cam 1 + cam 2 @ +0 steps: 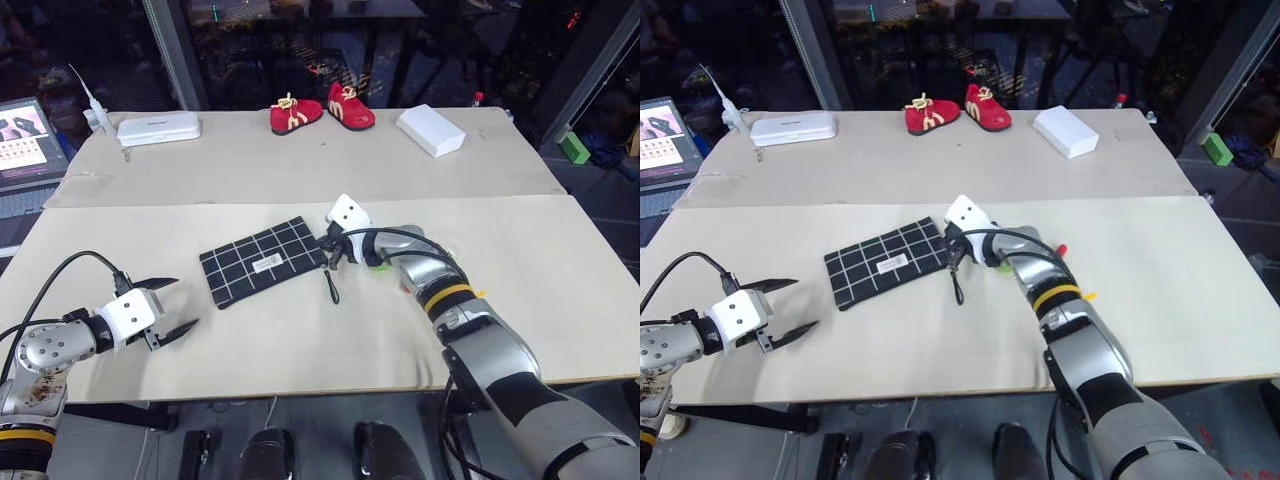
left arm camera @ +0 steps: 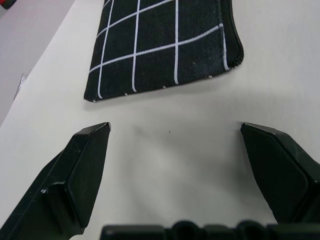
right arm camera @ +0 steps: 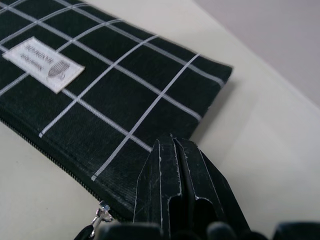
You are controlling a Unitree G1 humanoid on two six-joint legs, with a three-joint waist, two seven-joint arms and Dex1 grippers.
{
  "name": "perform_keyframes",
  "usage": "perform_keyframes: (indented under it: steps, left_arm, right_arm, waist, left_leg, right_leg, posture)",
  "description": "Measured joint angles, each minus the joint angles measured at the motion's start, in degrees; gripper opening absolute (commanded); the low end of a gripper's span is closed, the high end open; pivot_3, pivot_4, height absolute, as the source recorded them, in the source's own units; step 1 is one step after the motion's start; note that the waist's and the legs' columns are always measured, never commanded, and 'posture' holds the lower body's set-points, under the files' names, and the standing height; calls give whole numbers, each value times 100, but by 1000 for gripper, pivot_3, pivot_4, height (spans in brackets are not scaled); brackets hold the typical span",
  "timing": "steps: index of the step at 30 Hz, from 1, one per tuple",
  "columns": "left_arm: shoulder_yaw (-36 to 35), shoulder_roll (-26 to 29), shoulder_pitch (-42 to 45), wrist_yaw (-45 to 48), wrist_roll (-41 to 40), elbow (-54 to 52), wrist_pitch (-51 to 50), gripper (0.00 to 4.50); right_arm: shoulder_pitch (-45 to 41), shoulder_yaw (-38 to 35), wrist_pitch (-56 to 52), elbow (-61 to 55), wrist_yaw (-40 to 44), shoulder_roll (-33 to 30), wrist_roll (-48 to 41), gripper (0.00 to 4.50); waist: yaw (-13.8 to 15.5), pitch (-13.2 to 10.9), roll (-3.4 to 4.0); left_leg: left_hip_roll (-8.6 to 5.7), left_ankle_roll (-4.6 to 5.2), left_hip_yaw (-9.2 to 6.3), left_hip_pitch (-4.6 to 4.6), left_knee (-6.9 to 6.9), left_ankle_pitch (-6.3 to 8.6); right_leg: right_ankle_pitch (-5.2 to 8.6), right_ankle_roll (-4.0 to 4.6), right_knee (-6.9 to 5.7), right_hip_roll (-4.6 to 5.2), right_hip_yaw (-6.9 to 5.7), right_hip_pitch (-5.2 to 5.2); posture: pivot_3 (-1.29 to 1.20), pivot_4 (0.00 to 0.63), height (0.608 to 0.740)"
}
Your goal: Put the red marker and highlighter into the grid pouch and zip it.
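Left eye view: the grid pouch (image 1: 263, 261) is laid flat near the middle of the table (image 1: 560, 260), turned a little, with its white label facing up. Its black pull cord (image 1: 330, 287) is stretched out on the table at the pouch's right end. The right arm is reached forward and bent across to the left, so the right gripper (image 1: 333, 252) is placed at that right end, by the zipper. In the right wrist view its 2 black fingers (image 3: 177, 190) are pressed tight together over the pouch's corner; whether any cloth is pinched between them cannot be told. A bit of pale green, taken to be the highlighter (image 1: 383, 266), is seen just beside the right wrist. A small red tip, maybe the red marker (image 1: 1062, 248), is seen just behind that arm. The left gripper (image 1: 170, 306) is held low near the table's front left edge, pointed at the pouch. Its 2 fingers are spread wide apart and nothing is held.
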State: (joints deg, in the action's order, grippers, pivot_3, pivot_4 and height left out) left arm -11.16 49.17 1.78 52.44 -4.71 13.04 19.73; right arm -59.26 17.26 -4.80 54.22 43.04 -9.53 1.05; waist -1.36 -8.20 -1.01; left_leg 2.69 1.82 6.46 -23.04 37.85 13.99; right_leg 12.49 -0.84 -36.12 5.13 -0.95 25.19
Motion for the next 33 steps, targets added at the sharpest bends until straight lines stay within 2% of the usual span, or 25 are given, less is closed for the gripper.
perform_keyframes:
  steps: [7, 11, 25, 30, 33]
  left_arm:
    - [-11, -15, 1, -67, -205, -392, -321, 4500]
    - [-14, -14, 59, -66, -245, -418, -452, 4500]
    - [98, 144, 389, 216, -216, -215, -660, 4500]
    - [98, 130, 272, 211, -227, -320, -758, 4500]
    - [91, 131, 208, 212, -235, -320, -760, 4500]
  right_arm:
    - [-291, 208, 581, 668, -300, 261, 659, 48]
    - [-394, 52, 652, 923, -471, 324, 675, 48]
    - [-424, -507, 573, 753, 250, 312, 433, 48]
    - [-329, -528, 455, 561, 448, 355, 439, 48]
    - [-139, -407, 432, 623, 278, 451, 592, 48]
  waist:
    - [-118, 1, 1]
    - [-116, 1, 1]
    - [-138, 1, 1]
    - [-138, 1, 1]
    - [-135, 1, 1]
  left_leg:
    - [2, 0, 0, 19, 0, 0]
    - [3, -5, 0, 22, 0, -3]
    - [8, -5, 2, 15, -3, -3]
    - [10, -5, 1, 14, -4, -2]
    - [9, -6, 2, 16, -3, -2]
  right_leg:
    - [0, 1, 2, 0, 0, -6]
    - [-1, 2, 1, 0, 0, -6]
    - [-2, 4, -4, -6, -2, -3]
    - [-2, 4, -6, -7, -2, -3]
    - [-2, 5, -5, -6, -1, -3]
  posture:
    - [0, 150, 740]
    - [0, 150, 740]
    - [0, 150, 740]
    - [0, 150, 740]
    - [0, 150, 740]
